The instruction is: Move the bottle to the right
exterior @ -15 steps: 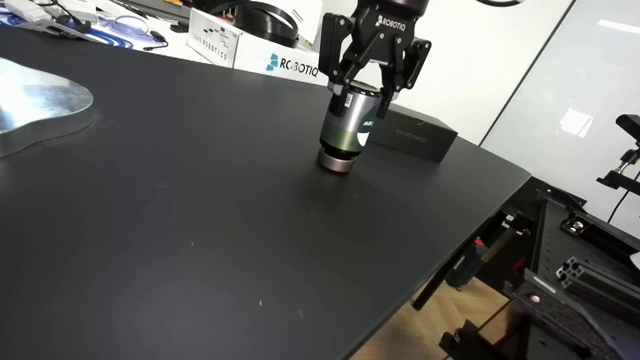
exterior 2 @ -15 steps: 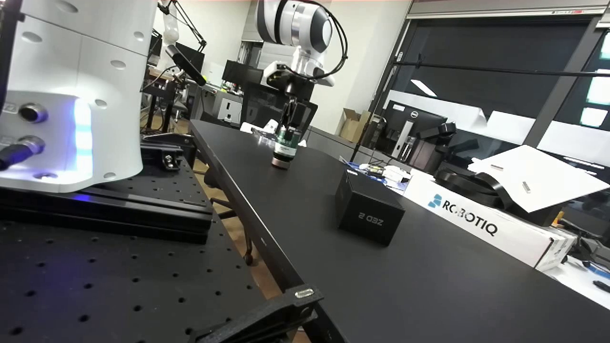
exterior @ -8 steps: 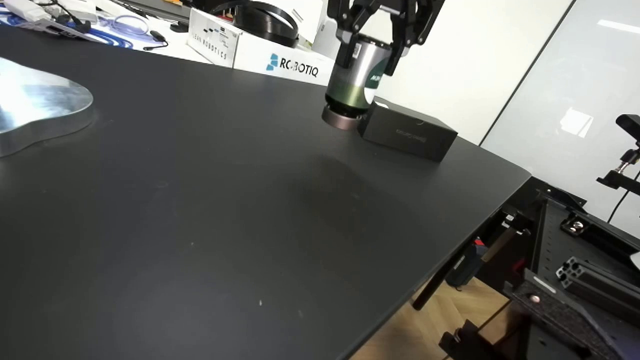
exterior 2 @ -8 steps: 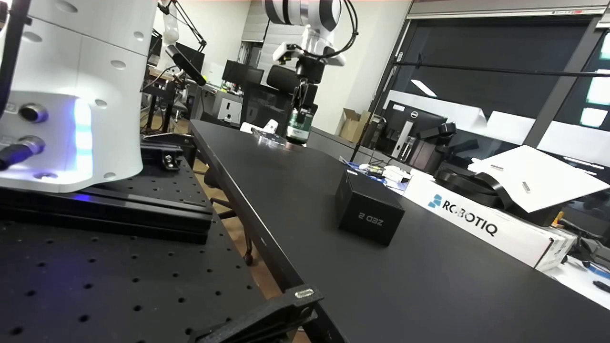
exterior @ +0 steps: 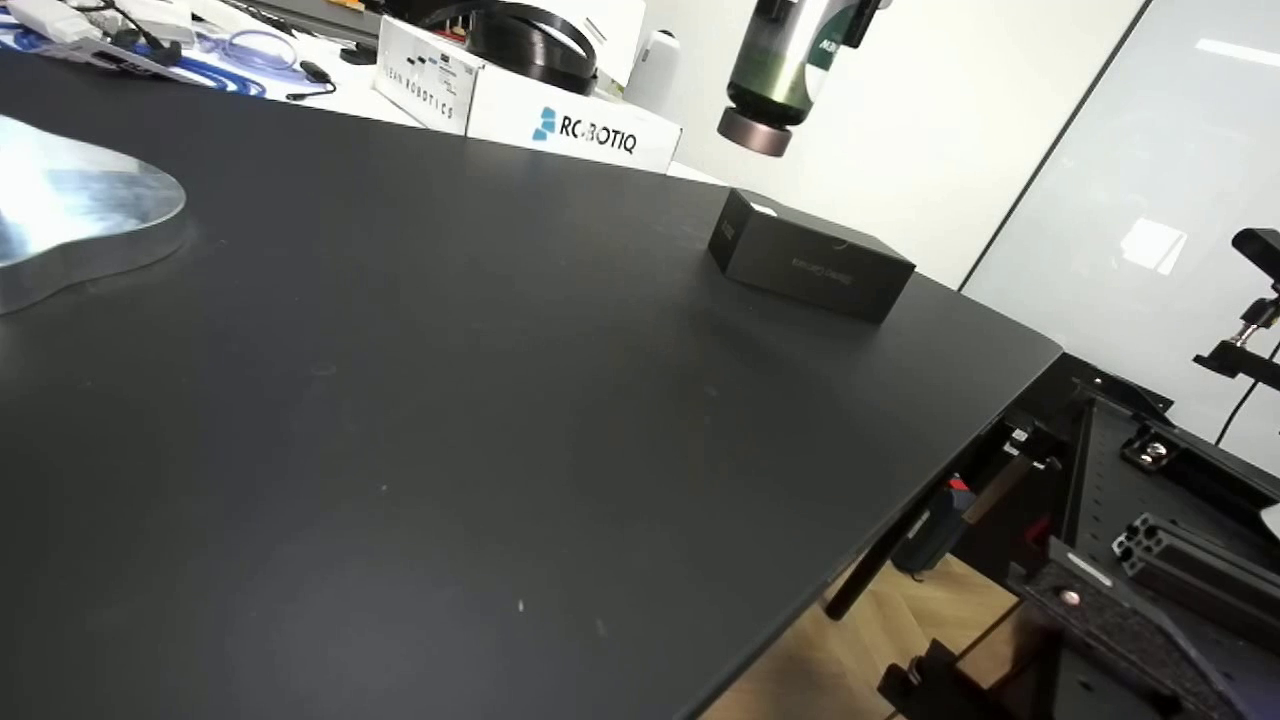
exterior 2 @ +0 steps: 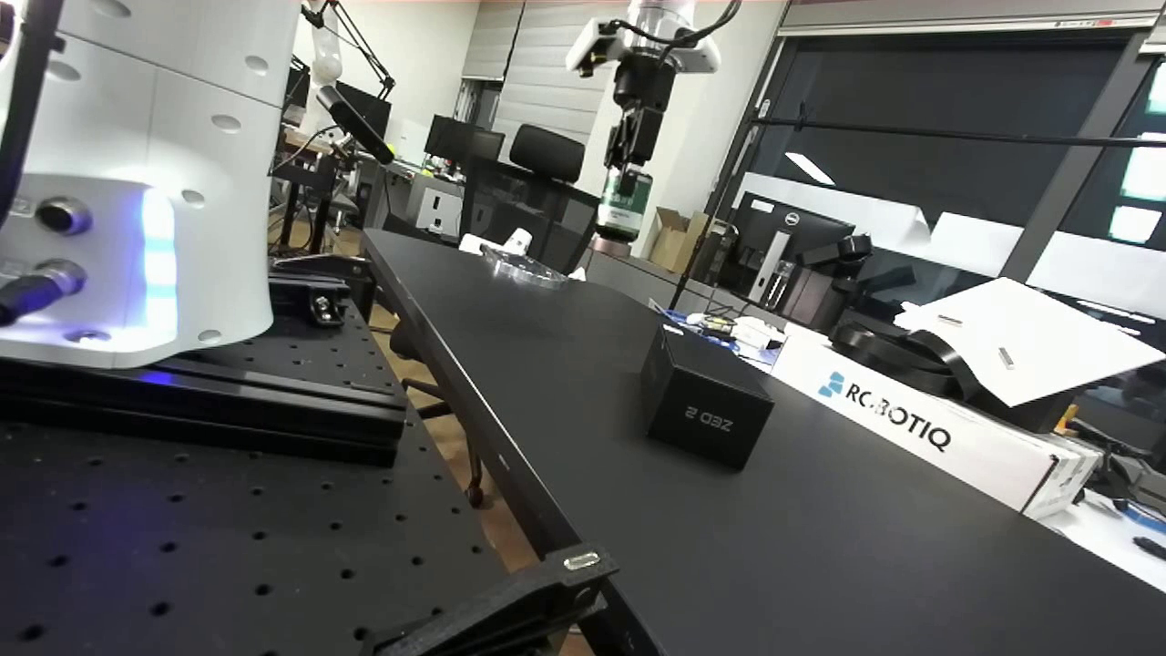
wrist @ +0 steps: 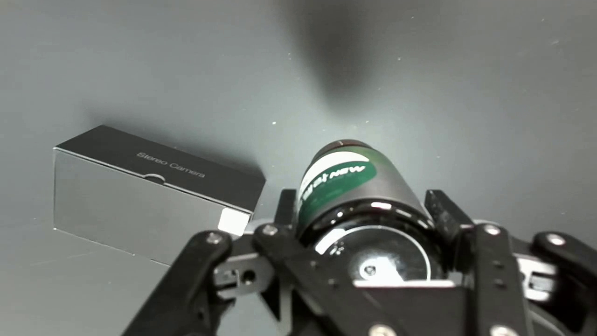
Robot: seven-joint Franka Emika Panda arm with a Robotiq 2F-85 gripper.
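Observation:
The bottle has a silvery and dark green body, a green-white label and a reddish-brown cap. It hangs in the air, cap downward, above the black table. It also shows in an exterior view and in the wrist view. My gripper is shut on the bottle, one finger on each side near its glossy dark upper end. It also shows in an exterior view. In the remaining exterior view only parts of the fingers show at the top edge.
A black rectangular box lies on the table; it also shows in the wrist view. A white Robotiq box lies behind the table. A shiny metal piece is on the table's far side. The table's edge runs beside the robot base.
The bottle has risen off the table in my shut gripper. It has moved up and to the right in both exterior views. The black box has not moved.

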